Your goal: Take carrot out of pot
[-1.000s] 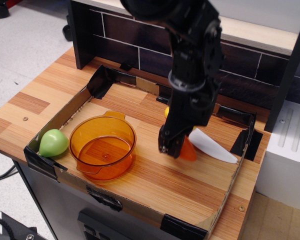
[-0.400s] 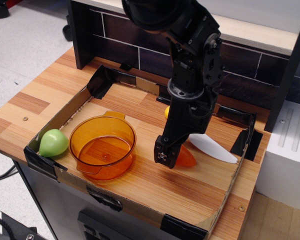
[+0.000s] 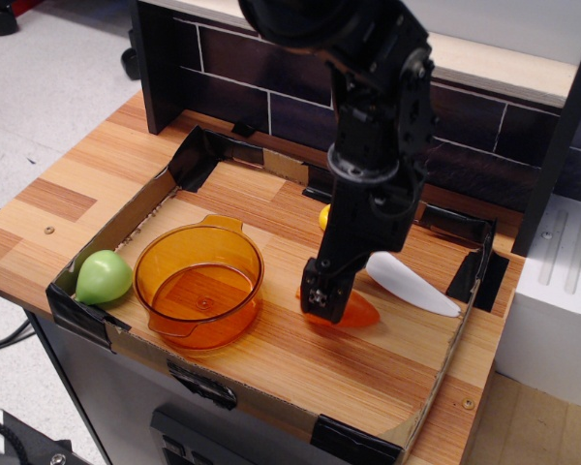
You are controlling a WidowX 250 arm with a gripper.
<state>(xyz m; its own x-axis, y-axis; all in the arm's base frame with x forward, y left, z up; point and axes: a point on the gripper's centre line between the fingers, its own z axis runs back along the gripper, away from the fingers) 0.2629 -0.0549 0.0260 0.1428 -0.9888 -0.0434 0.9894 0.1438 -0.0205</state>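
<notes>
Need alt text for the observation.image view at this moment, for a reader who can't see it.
A black robot hand reaches down onto an orange toy carrot lying on the wooden tray floor, outside the empty orange pot to its left. A white toy knife lies just right of the carrot, and a green pear-shaped toy sits in the tray's left corner.

Lighting was even and bright, shadows were soft beneath the pot (image 3: 198, 284), and focus was slightly soft throughout.
</notes>
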